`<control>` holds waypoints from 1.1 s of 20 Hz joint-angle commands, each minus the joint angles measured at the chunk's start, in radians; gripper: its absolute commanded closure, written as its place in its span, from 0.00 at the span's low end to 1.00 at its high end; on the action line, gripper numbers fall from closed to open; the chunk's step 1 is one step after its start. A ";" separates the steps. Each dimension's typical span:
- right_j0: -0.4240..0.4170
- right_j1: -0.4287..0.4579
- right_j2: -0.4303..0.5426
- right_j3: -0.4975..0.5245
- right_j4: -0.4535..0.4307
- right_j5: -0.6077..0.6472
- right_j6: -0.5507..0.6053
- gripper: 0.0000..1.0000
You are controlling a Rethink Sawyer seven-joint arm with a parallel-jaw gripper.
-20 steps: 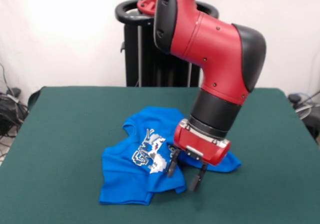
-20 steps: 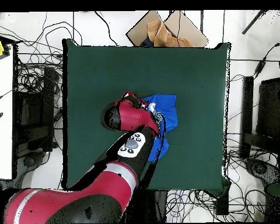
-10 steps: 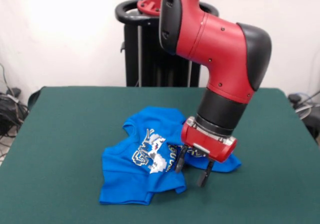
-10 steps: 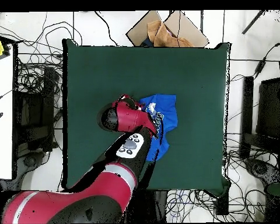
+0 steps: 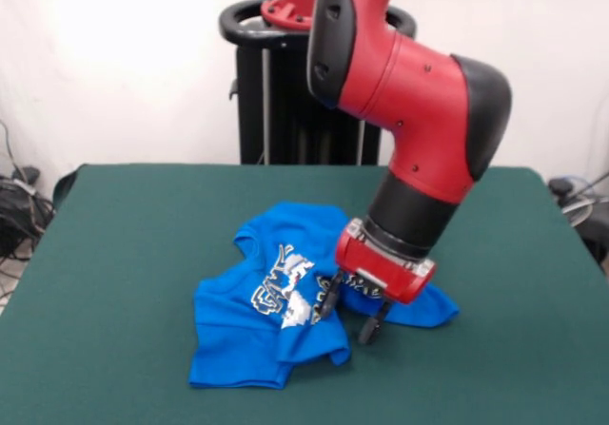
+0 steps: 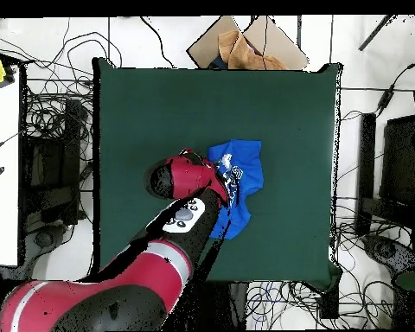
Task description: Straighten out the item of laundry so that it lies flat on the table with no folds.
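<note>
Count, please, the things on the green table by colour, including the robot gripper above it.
Blue: 1, the T-shirt, lying crumpled.
Red and black: 1, the gripper, its fingers apart at the shirt's edge.
Green: 1, the table itself.
Total: 3

A robotics lab: a big red and black robot arm (image 5: 409,111) works over a green felt-topped table (image 6: 159,104), with tangled black cables (image 6: 51,112) strewn across the white floor (image 6: 358,52) around it.
</note>
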 commanded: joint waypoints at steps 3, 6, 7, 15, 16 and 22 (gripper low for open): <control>-0.012 0.133 0.046 -0.048 -0.043 0.002 0.076 0.00; -0.012 0.160 0.043 -0.059 -0.035 -0.050 0.094 0.00; -0.010 0.173 0.041 -0.067 -0.029 -0.069 0.102 0.00; -0.050 0.169 0.102 -0.098 -0.022 -0.021 0.078 0.00; -0.056 0.161 0.112 -0.098 -0.029 -0.017 0.066 1.00; -0.050 0.105 0.134 -0.060 0.002 0.061 0.093 1.00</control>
